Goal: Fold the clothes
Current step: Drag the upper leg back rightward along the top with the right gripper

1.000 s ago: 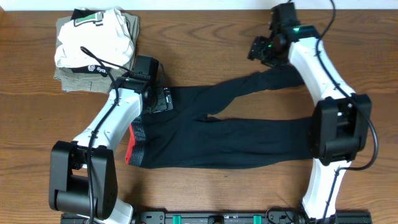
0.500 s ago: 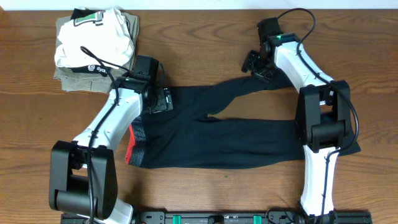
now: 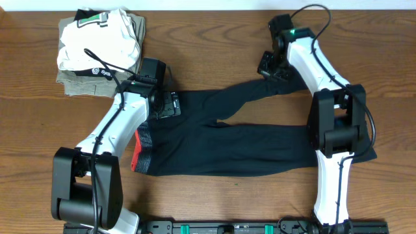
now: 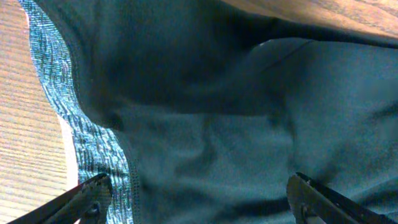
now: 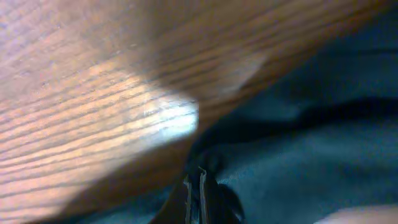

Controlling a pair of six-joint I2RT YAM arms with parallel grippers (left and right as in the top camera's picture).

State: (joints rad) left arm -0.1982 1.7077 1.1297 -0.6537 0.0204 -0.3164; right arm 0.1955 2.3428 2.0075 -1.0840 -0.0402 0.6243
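Pants (image 3: 227,146), black and long, lie flat on the table (image 3: 214,39), grey and red waistband (image 3: 144,140) at 9 o'clock. They look soft, light and floppy, so edges and corners are best to grab. My left gripper (image 3: 170,104) hangs over the waist, fingers wide, holding nothing. At 1 o'clock my right arm (image 3: 325,71) stretches far, right gripper (image 3: 270,68) pinched shut at the top leg's edge; if cloth is caught, I cannot tell.
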